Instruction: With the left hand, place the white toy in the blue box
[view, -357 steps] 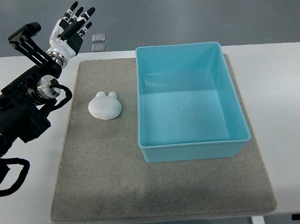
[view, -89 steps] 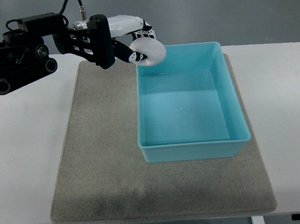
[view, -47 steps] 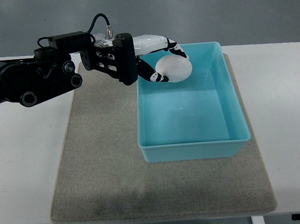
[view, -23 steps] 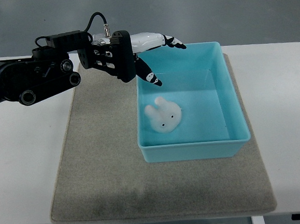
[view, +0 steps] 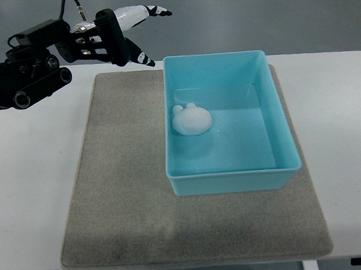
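Toy (view: 191, 120) lies inside the blue box (view: 280, 130), against its left wall. Box sits on a grey mat (view: 123, 196) on the white counter (view: 28, 184). Left robot hand (view: 136, 27) hovers beyond the mat's far-left corner, fingers spread, empty.

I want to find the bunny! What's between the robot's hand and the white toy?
In the top view, the blue box wall stands between them: the left hand hangs open outside its far left corner, and the white toy lies inside.

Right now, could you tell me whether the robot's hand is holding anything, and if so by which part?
Nothing is held: the left hand is open and empty, and the white toy lies inside the blue box.
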